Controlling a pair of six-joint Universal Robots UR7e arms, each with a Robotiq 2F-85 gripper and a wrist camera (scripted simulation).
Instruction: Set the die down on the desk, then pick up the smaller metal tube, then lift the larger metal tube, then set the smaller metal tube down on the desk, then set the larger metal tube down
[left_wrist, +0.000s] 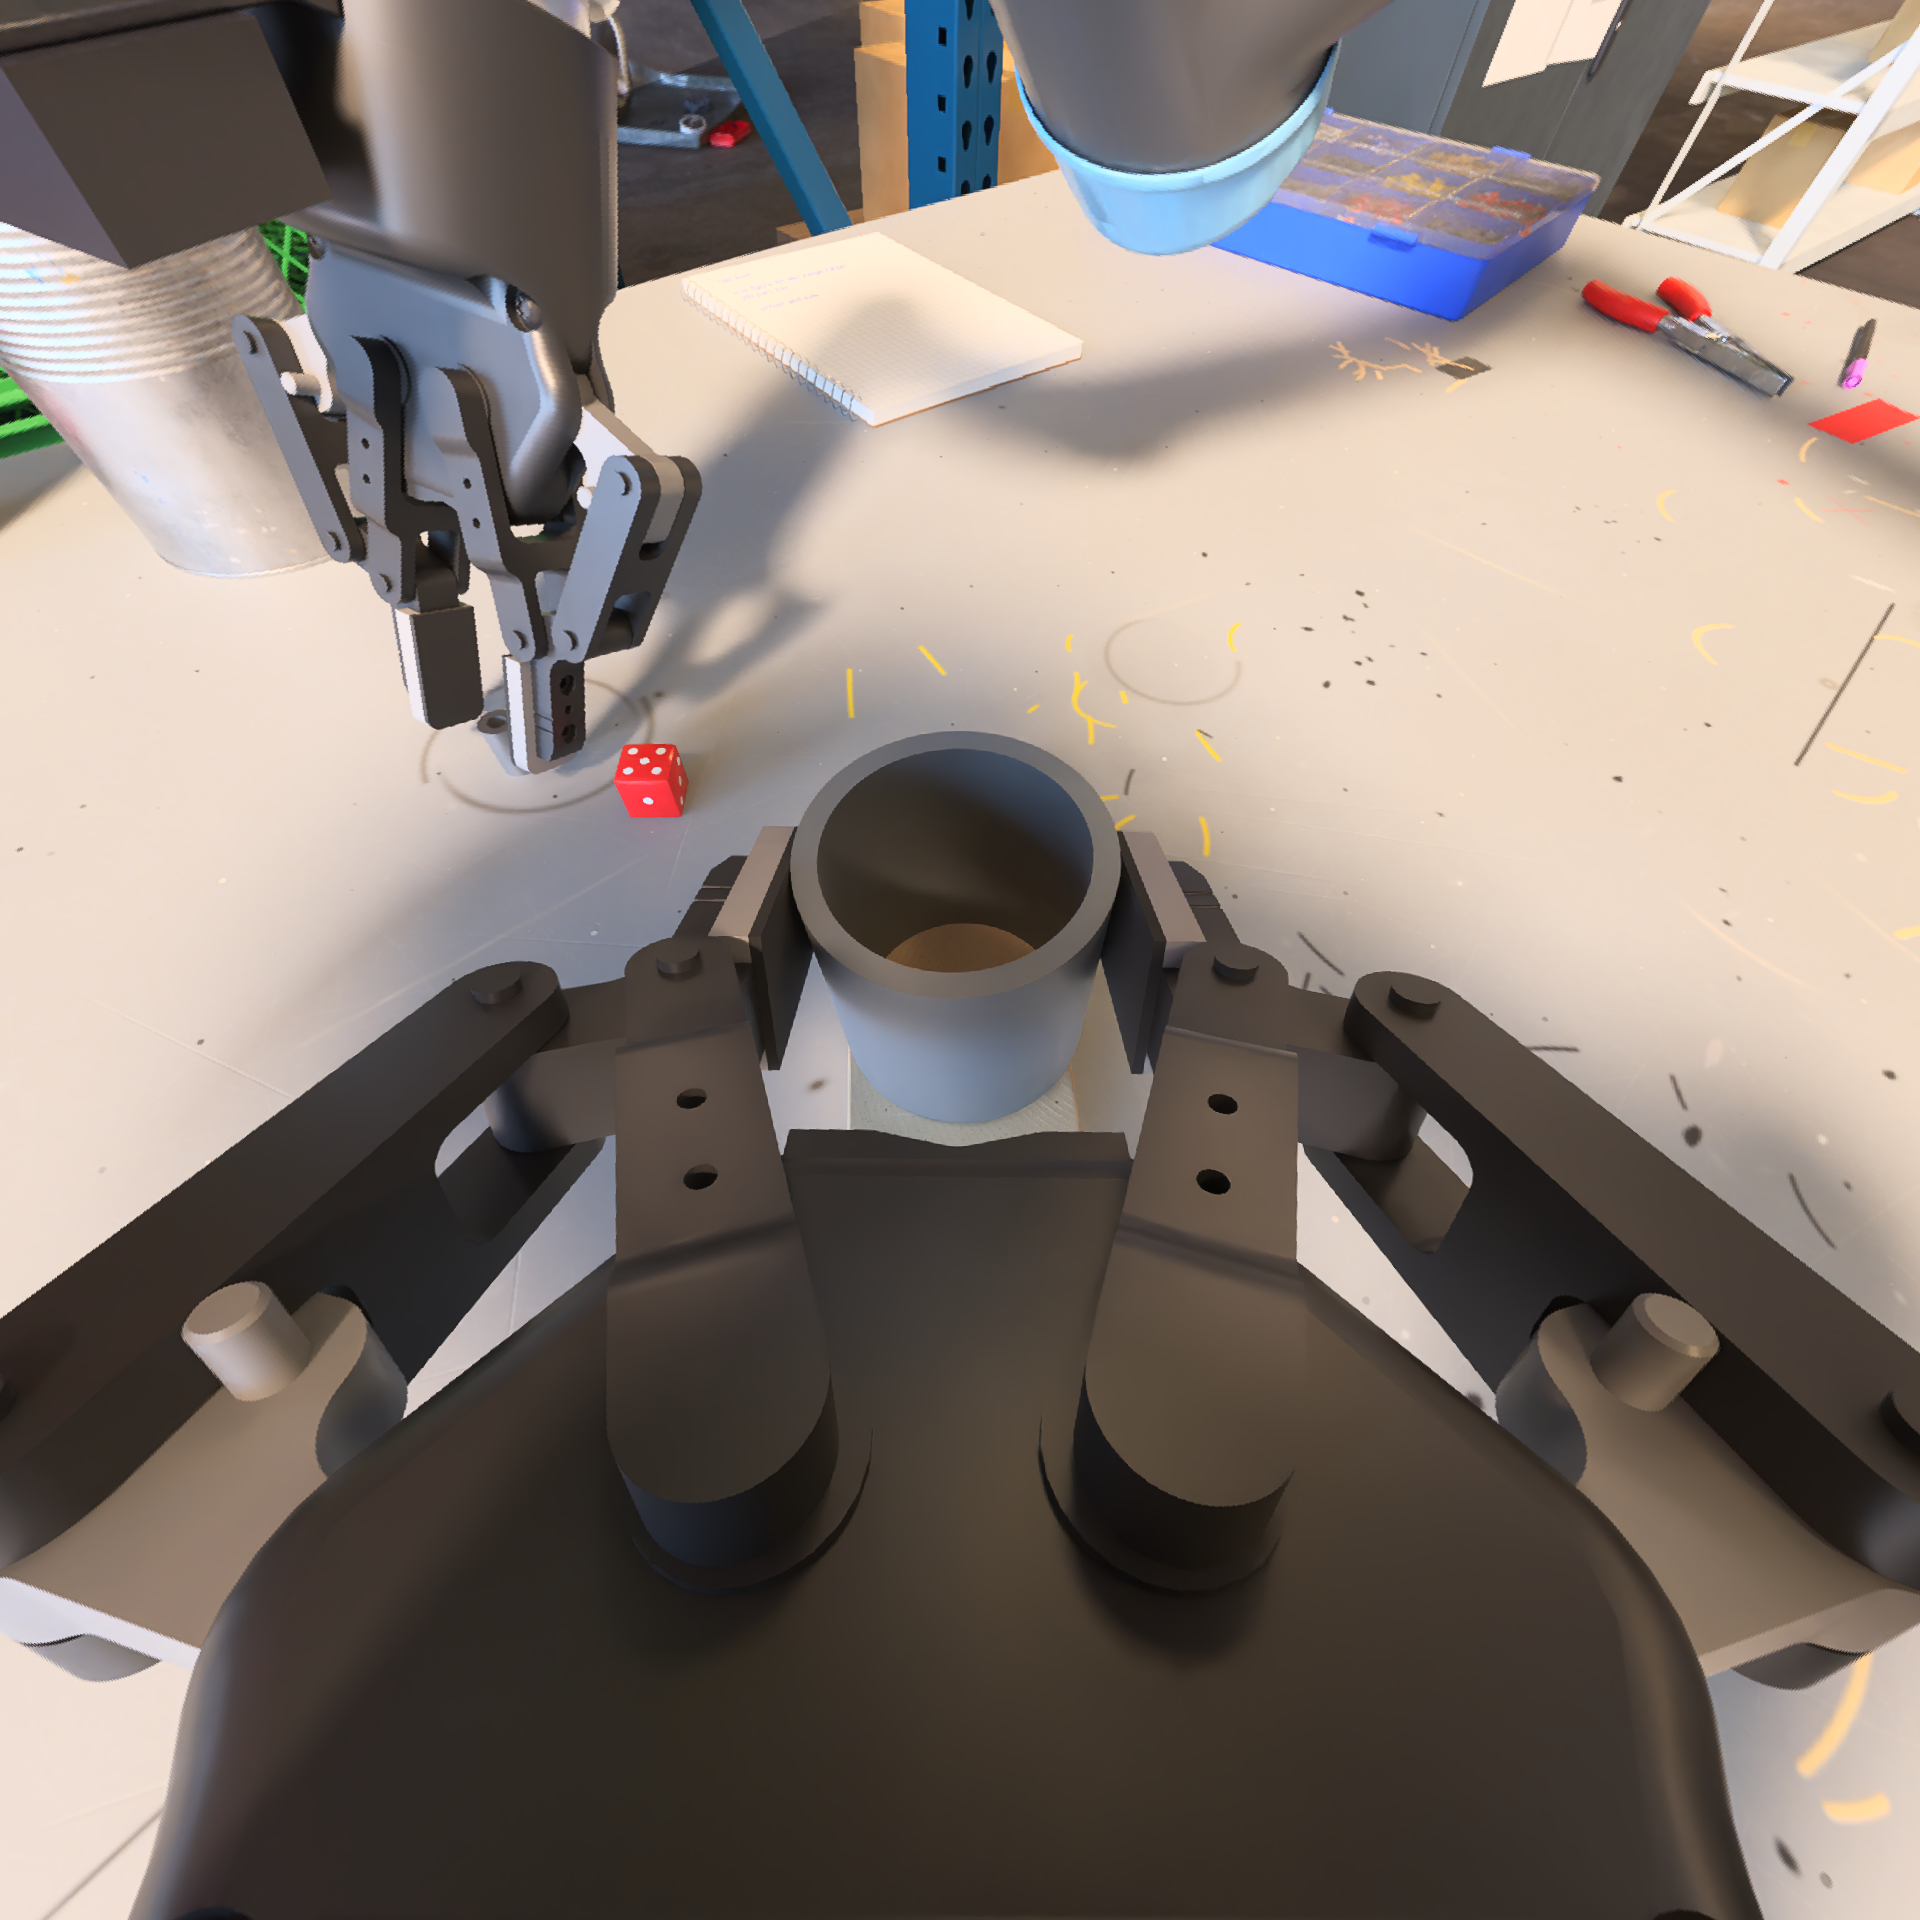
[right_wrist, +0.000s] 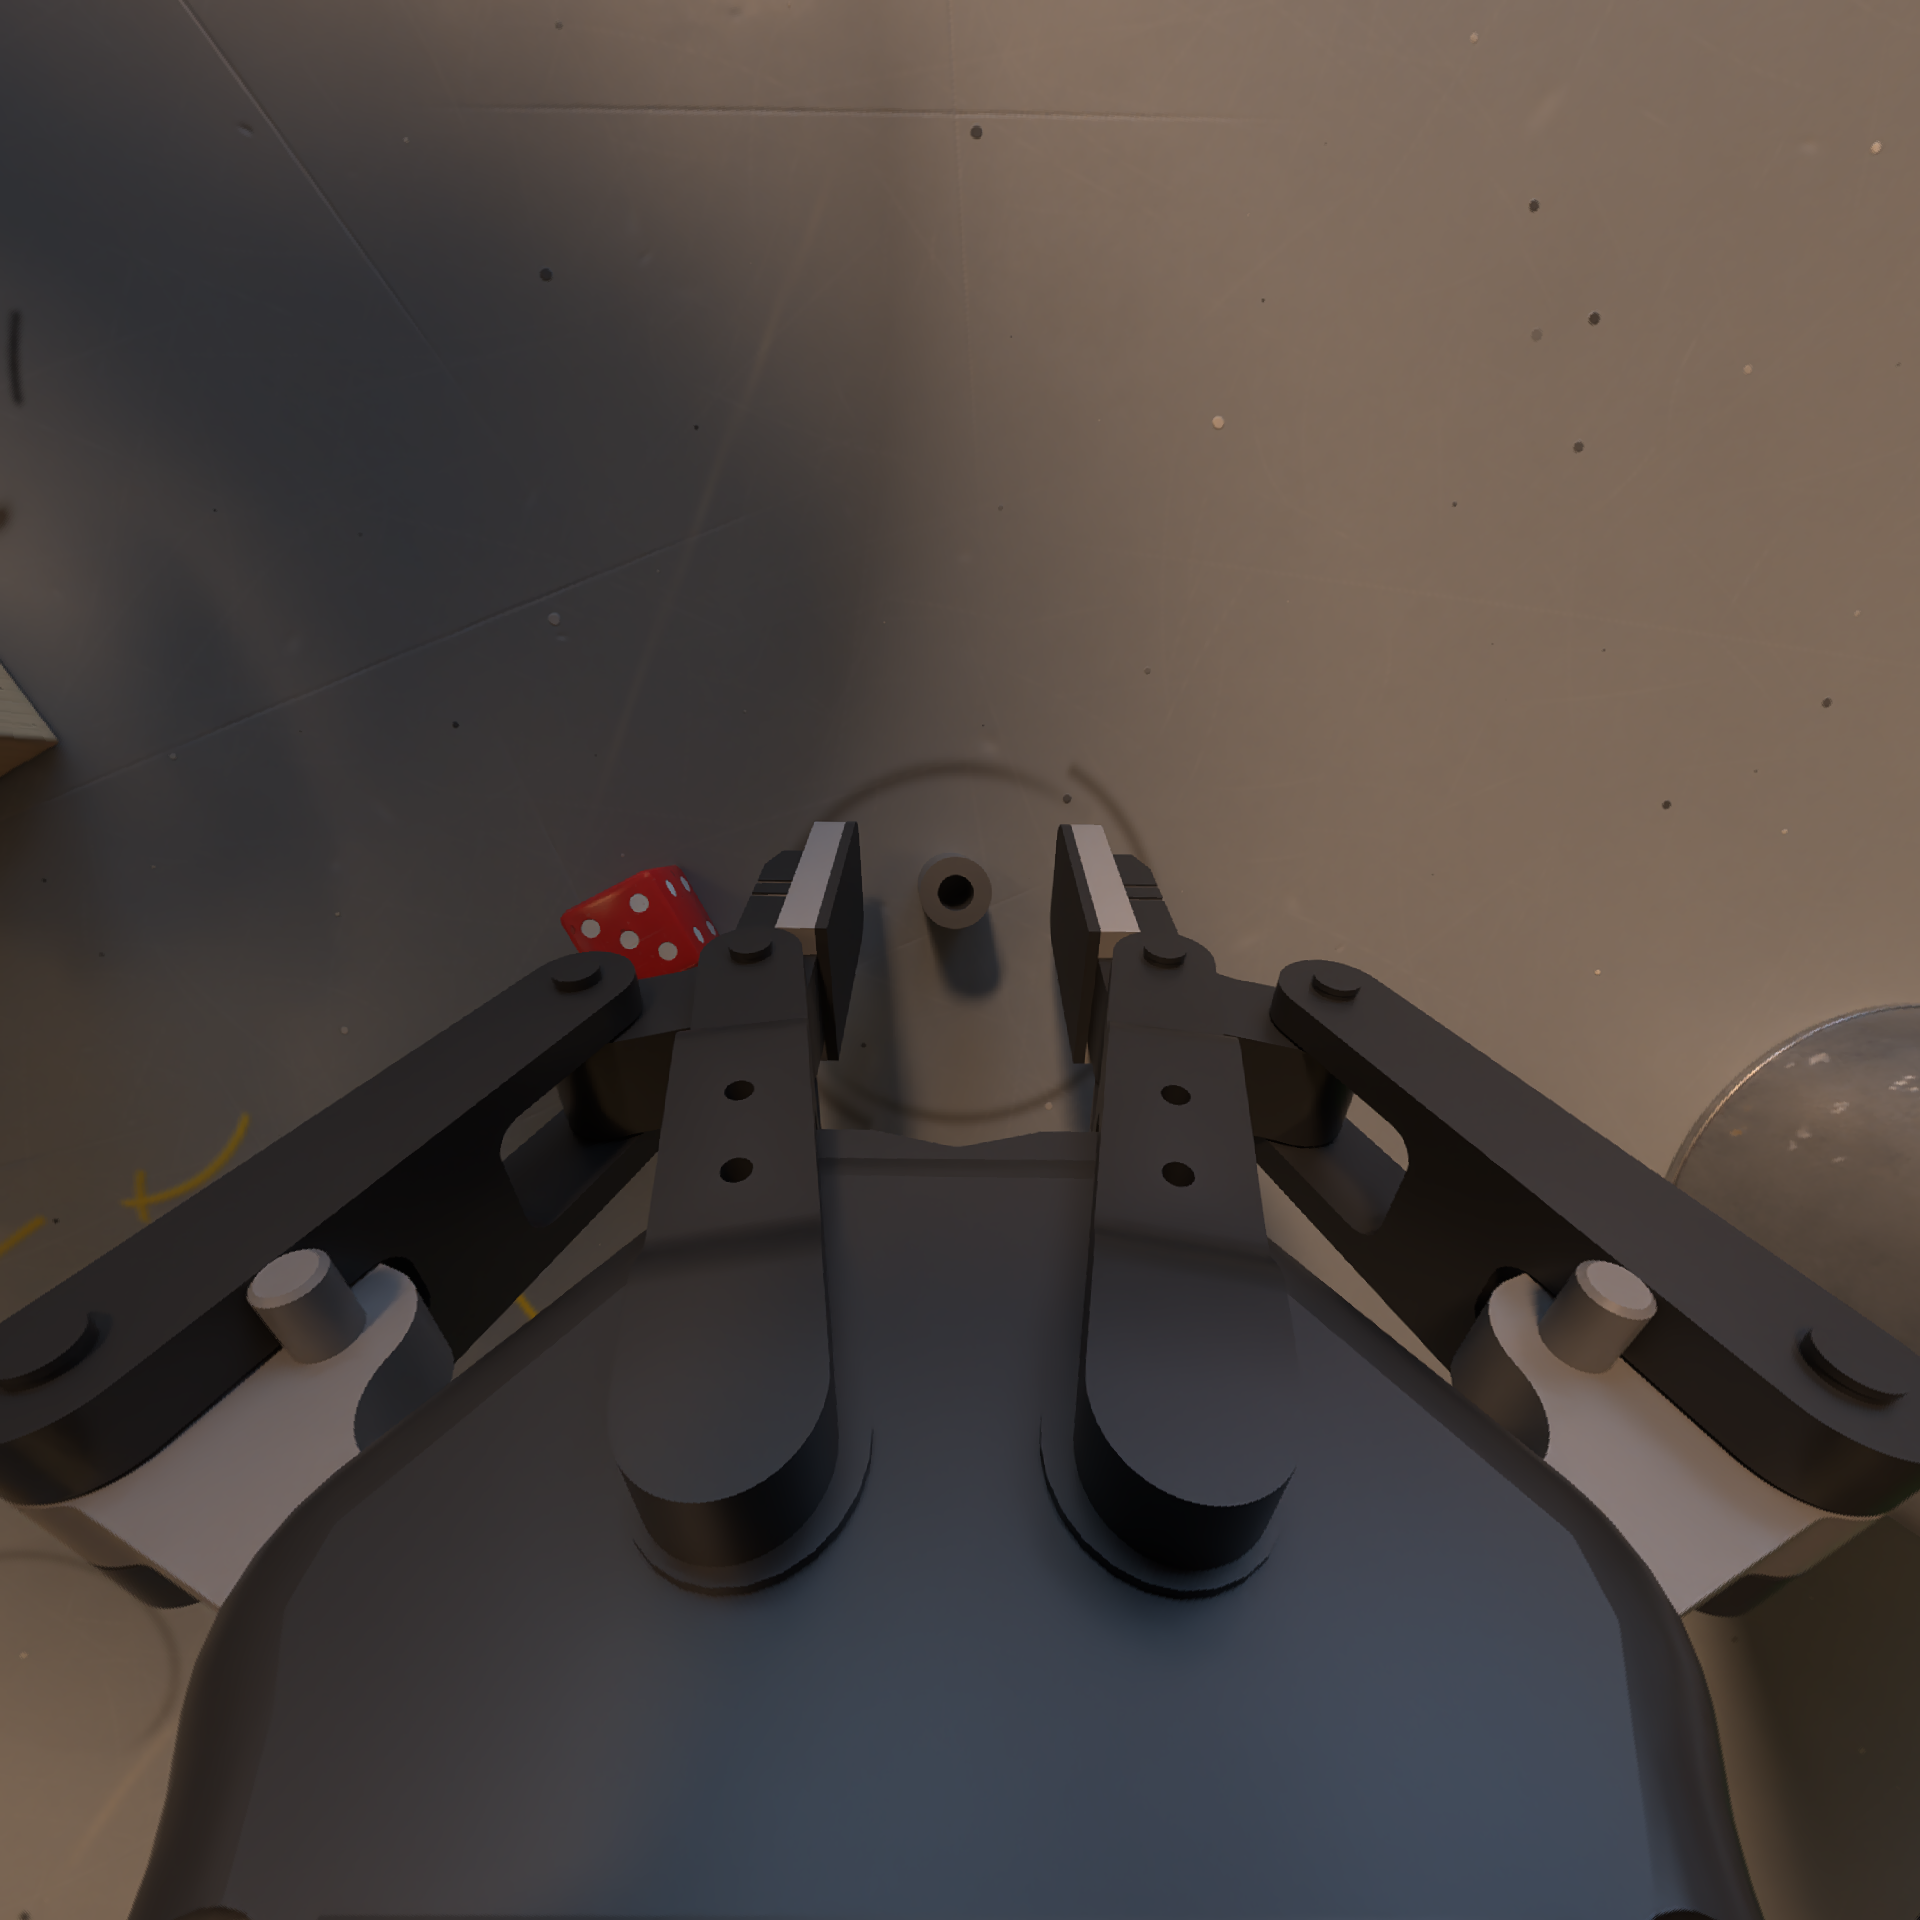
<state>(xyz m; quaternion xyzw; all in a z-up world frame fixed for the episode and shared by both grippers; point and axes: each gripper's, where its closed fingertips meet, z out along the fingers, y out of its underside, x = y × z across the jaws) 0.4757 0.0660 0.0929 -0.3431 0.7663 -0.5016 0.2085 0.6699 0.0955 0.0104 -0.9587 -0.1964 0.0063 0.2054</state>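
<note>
Left wrist view, left to right: big ribbed metal cylinder (left_wrist: 135, 416) stood far left on the desk (left_wrist: 1351, 935); right gripper (left_wrist: 499, 717) hung just in front of it, tips down at the surface inside a faint scribed ring; die (left_wrist: 651, 779) sat on the desk just right of those tips, nothing holding it, so step one looked done. Centre: left gripper (left_wrist: 956, 935) had the larger metal tube (left_wrist: 956, 935) upright between its pads, jaws about half open and pressed on both walls; whether it had lifted off yet I couldn't tell, its base was hidden behind the palm. Beyond: spiral notepad (left_wrist: 883, 322), blue parts box (left_wrist: 1423, 229), red-handled pliers (left_wrist: 1683, 332) at far right, all well clear.

Right wrist view, left to right: die (right_wrist: 639, 920) just outside the left finger (right_wrist: 821, 914), partly behind the linkage; smaller metal tube (right_wrist: 954, 894) stood upright on the desk (right_wrist: 1351, 416) between the fingers, centred, gaps showing on both sides; jaws part open, holding nothing. Straddle looked deliberate, squared for a side pinch. Judgement: the small-tube pick wasn't closed, yet the left already clamped the big one; closing needs to stay centred so the tube doesn't tip, and the die sat close enough to get nudged.
</note>
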